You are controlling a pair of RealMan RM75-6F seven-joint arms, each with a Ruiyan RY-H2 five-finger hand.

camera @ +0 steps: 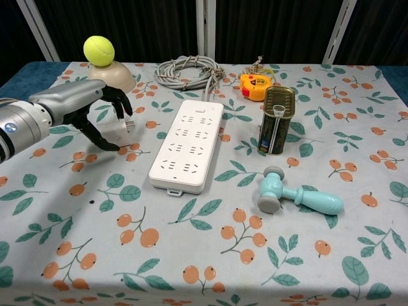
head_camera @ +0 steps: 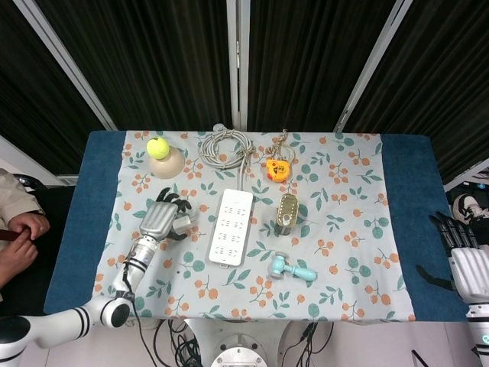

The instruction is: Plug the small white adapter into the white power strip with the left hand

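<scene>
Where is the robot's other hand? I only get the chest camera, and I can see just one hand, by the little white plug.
Observer: The right hand shows in the head view, by the right edge of the table. It holds nothing and its fingers are apart.
Operator: Is anybody near the table?
Observer: Yes. A person's hands show at the left edge of the head view, beside the table.
Operator: Does the flowery cloth cover the whole table?
Observer: No. The cloth stops short, and bare blue table shows on both its left and right sides.
</scene>
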